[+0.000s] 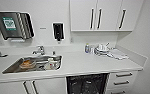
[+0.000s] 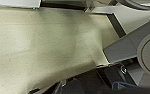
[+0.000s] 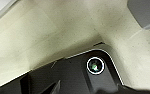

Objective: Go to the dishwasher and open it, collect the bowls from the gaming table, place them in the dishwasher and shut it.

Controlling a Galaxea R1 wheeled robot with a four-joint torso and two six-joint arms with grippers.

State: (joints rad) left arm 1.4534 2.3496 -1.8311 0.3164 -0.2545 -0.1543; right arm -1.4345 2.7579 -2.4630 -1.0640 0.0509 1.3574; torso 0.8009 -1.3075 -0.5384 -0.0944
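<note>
In the head view the dishwasher (image 1: 87,83) sits under the white counter (image 1: 91,63), just right of the sink. Its dark front panel is in view, so it stands closed. The bowls and the gaming table are out of view. Both wrist views look down at a pale speckled floor (image 2: 41,47) and dark parts of my own base (image 3: 73,77).
A steel sink (image 1: 11,68) holds an orange item (image 1: 26,63) and white crockery. More white dishes (image 1: 102,50) and a cloth lie at the counter's right. White cupboard doors and drawers (image 1: 122,80) flank the dishwasher, with wall cabinets (image 1: 98,15) above. A paper dispenser (image 1: 13,25) hangs at the left.
</note>
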